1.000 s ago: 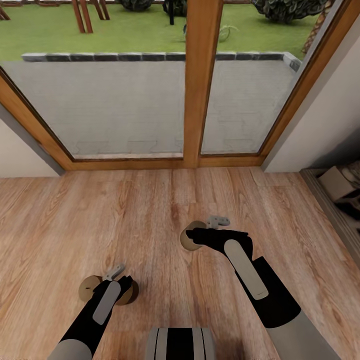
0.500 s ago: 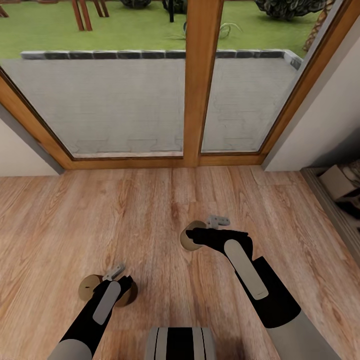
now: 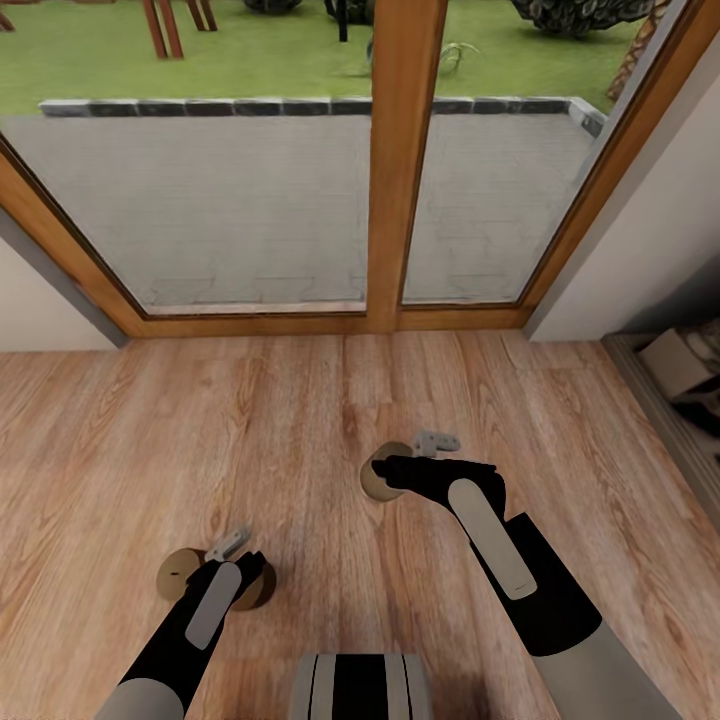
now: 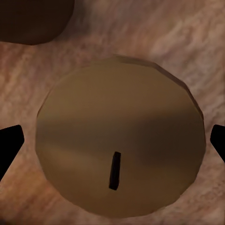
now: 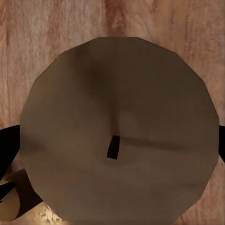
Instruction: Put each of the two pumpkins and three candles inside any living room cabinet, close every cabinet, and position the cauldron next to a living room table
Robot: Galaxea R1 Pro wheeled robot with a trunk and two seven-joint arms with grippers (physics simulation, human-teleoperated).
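The left gripper (image 3: 222, 580) hangs over the plank floor (image 3: 300, 420) with a brown candle (image 4: 119, 140) between its two black fingertips (image 4: 8, 145), wick end facing the wrist camera, axis along the fingers. Each tip sits at the candle's side; the gripper is open around it, with a gap at each tip. The right gripper (image 3: 392, 473) carries a second candle (image 5: 119, 131), centred between its fingers (image 5: 7, 147), wick toward the camera. In the head view both candles sit low above the floor, near a wood-framed glass door (image 3: 405, 170).
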